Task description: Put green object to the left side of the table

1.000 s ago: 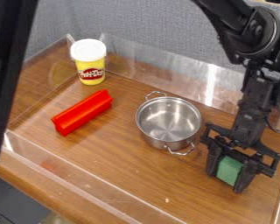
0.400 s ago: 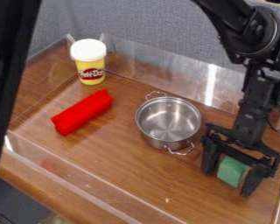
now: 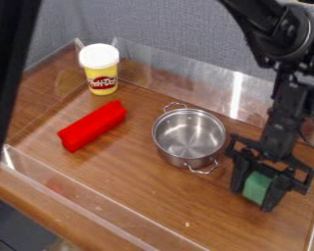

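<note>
1. Nearest: low clear acrylic wall [image 3: 101, 204] along the near edge of the glossy reddish-brown wood-grain table [image 3: 133, 191]. Dark upright shape at frame left, unidentifiable.
2. Small matte green rectangular block [image 3: 257, 187]: on the right side of the table, near the right-hand edge in view, partly hidden by the fingers.
3. Black robot gripper [image 3: 255, 186]: comes down from upper right, fingers pressed in on the green block, one on either side, pinching it. Whether the block is off the tabletop: can't tell.
4. Round shiny steel pot [image 3: 188, 135] with two wire handles: upright, open top, just left of the gripper in view, mid-table.
5. Longer plain red block [image 3: 93, 126]: lying flat, left of the pot, set diagonally.
6. Yellow Play-Doh tub [image 3: 101, 74], white lid: upright, beyond the red block.
7. Farthest: clear acrylic wall [image 3: 186, 81] along the back, grey textured surface [image 3: 173, 29] behind it.
</note>
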Motion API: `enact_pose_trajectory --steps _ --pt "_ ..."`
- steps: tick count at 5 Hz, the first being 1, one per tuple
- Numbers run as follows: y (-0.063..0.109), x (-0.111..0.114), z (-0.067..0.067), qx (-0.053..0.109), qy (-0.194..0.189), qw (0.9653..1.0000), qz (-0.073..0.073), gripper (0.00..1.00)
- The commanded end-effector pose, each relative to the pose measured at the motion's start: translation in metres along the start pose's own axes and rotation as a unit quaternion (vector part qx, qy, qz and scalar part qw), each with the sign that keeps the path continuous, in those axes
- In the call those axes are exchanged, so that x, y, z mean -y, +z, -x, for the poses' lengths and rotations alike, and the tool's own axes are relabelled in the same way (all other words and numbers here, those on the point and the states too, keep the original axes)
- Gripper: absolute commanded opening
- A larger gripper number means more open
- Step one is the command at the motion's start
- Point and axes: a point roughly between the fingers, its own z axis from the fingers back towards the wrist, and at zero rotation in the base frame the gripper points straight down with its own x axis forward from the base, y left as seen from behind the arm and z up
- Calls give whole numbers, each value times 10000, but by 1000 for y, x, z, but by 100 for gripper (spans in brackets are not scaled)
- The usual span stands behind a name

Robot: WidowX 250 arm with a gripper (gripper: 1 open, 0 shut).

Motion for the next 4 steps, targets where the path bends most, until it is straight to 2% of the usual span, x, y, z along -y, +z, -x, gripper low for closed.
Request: enact_pose_trajectory --steps 1,2,3,4 --pt "66 -8 27 884 129 9960 -54 0" --pt "106 -23 61 1281 385 9910 -97 0" --pt "125 -64 89 1453 993 9844 29 0" --pt "129 -101 120 1488 1354 9794 141 0"
